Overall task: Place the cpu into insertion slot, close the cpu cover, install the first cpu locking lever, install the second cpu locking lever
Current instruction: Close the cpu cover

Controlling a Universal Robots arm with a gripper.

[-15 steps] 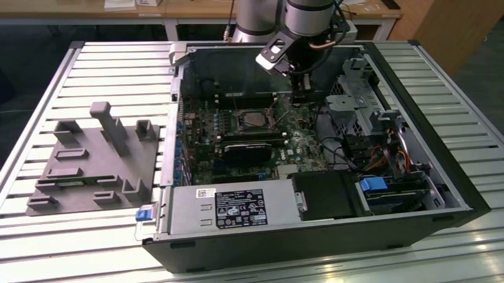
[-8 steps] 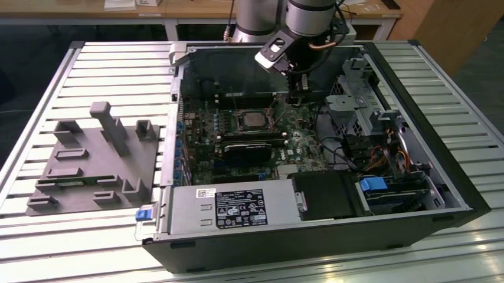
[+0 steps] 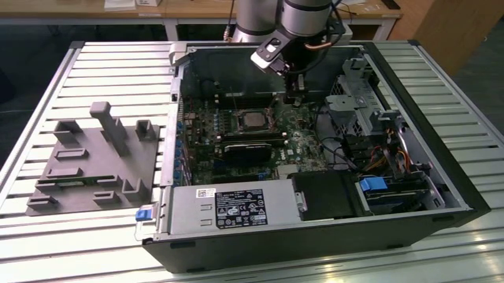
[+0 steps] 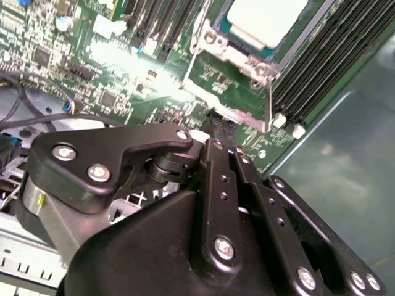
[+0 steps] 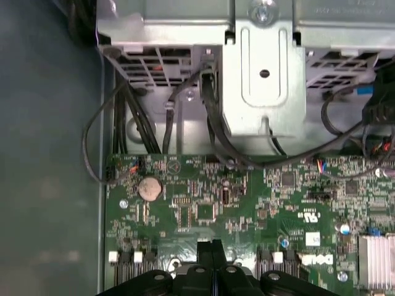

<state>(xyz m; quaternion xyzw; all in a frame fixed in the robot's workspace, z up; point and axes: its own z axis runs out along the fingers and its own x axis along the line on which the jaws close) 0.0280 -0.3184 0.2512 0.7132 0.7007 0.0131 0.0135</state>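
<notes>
The gripper [image 3: 294,97] hangs low inside the open computer case [image 3: 429,127], just to the exterior view's right of the insertion slot [image 3: 238,122] and towards the far wall. In both wrist views its two black fingers [image 5: 207,251] are pressed flat together with only a seam between them, and nothing shows between them. The cpu [image 3: 254,119] lies in the slot with its pale metal top up. In the second wrist view the cpu [image 4: 266,18] is ringed by the silvery frame of the cpu cover [image 4: 236,55], which appears to lie down over it, so placing and closing look done and the work seems to be at the locking levers. There the gripper [image 4: 217,126] points at the motherboard [image 4: 92,68] just beside the socket's corner, close to a thin silvery rod [image 4: 270,102] that I take for a lever; whether the tip touches it I cannot tell. To do this step well, the closed tip should bear on the lever's end, not on the cover or the green board. It should push down and sideways in one smooth arc so the rod slips under its catch. It should also stay off the memory slots [image 4: 327,68] and the cables by the drive cage [image 5: 265,74].
</notes>
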